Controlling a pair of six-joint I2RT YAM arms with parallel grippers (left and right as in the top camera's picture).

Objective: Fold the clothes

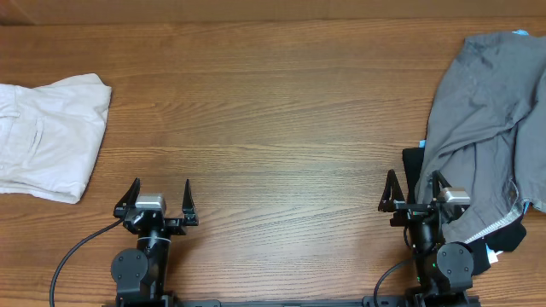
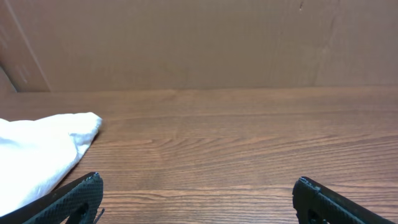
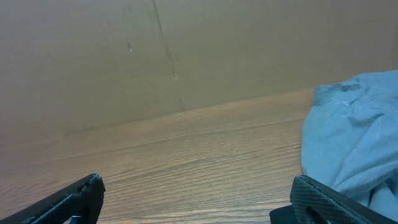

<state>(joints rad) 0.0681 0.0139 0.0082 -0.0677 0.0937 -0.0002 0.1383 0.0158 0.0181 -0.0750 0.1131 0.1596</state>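
Note:
A heap of mid-grey shorts (image 1: 486, 102) lies at the table's right side, over a black garment (image 1: 415, 166) and a light-blue one (image 1: 520, 34) peeking at the top. It also shows in the right wrist view (image 3: 354, 143). Folded cream-white shorts (image 1: 47, 136) lie at the far left, also seen in the left wrist view (image 2: 37, 149). My left gripper (image 1: 159, 194) is open and empty near the front edge, right of the white shorts. My right gripper (image 1: 415, 188) is open and empty, its right finger at the edge of the grey heap.
The wooden table (image 1: 273, 128) stretches between the two piles. A brown cardboard wall (image 2: 199, 43) stands along the table's back edge. A black cable (image 1: 72, 256) runs from the left arm's base.

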